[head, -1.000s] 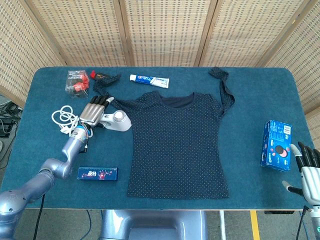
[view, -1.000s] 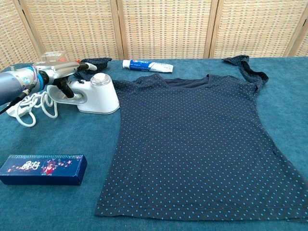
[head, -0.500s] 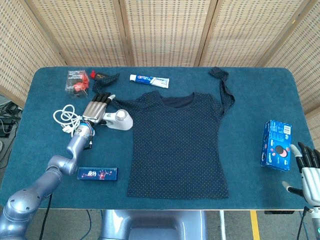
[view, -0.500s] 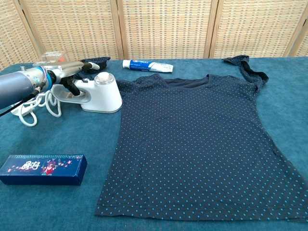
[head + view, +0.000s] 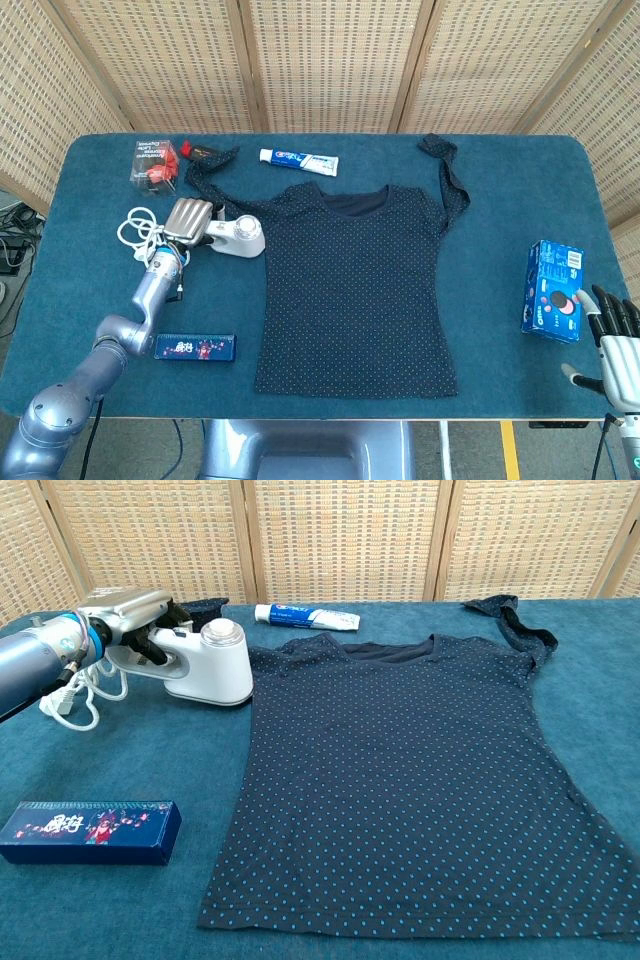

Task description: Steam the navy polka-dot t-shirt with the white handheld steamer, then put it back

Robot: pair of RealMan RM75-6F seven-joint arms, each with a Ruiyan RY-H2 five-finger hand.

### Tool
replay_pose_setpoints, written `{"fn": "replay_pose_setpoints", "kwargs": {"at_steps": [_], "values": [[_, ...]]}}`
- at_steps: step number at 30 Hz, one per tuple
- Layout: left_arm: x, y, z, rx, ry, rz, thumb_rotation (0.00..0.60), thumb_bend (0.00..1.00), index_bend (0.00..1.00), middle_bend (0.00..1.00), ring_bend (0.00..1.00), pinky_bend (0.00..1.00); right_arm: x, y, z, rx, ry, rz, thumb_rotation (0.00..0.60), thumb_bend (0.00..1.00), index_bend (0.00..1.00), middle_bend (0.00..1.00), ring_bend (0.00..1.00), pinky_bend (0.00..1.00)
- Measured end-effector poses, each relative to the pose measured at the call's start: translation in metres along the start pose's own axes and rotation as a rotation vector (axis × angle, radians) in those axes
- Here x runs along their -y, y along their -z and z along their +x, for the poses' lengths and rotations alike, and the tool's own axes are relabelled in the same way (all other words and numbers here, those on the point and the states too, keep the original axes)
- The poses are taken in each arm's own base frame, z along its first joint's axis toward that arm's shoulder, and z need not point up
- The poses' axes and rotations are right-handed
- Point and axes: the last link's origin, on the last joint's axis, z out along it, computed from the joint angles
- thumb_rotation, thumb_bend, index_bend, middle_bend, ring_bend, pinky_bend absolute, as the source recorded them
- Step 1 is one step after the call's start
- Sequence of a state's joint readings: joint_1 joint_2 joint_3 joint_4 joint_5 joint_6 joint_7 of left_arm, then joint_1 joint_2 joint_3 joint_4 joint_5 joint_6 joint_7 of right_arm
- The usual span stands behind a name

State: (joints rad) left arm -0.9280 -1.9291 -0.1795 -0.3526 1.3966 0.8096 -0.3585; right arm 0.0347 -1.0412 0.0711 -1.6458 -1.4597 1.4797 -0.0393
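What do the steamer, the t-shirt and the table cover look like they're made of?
Steamer: glossy white plastic, judging by its smooth moulded shell with highlights.
T-shirt: thin knit fabric, probably cotton or a blend; it lies limp with soft creases, printed dots.
Table cover: matte teal felt-like cloth, with no shine.

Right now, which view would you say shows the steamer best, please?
The chest view: the steamer is close and side-on, with the left hand curled over its handle. The head view shows it small, from above, partly under the hand.
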Motion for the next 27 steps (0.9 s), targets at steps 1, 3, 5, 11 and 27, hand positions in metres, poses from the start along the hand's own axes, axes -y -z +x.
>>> {"fn": "replay_pose_setpoints", "kwargs": {"at_steps": [1,3,5,11,27], "values": [[0.000,0.002,0.000,-0.006,-0.001,-0.009,0.600,0.69,0.95,0.72,0.62,0.64,0.000,0.000,0.000,0.000,-0.001,0.000,0.600,0.00,0.03,0.00,0.00,0.00],[0.002,0.006,-0.001,-0.014,-0.011,-0.029,0.600,0.74,0.99,0.77,0.66,0.70,0.000,0.000,0.001,-0.003,-0.002,0.002,0.600,0.00,0.03,0.00,0.00,0.00],[0.005,0.010,-0.001,-0.024,-0.014,-0.038,0.600,0.75,1.00,0.81,0.70,0.75,0.001,0.000,0.001,-0.003,-0.002,0.004,0.600,0.00,0.03,0.00,0.00,0.00],[0.014,0.020,0.002,-0.066,0.028,-0.051,0.600,0.75,1.00,0.85,0.74,0.81,0.002,0.002,0.000,0.000,-0.006,0.014,0.600,0.00,0.03,0.00,0.00,0.00],[-0.021,0.032,0.040,-0.190,0.202,-0.272,0.600,0.75,1.00,0.87,0.76,0.84,0.005,0.006,0.006,-0.011,-0.027,0.029,0.600,0.00,0.03,0.00,0.00,0.00]]}}
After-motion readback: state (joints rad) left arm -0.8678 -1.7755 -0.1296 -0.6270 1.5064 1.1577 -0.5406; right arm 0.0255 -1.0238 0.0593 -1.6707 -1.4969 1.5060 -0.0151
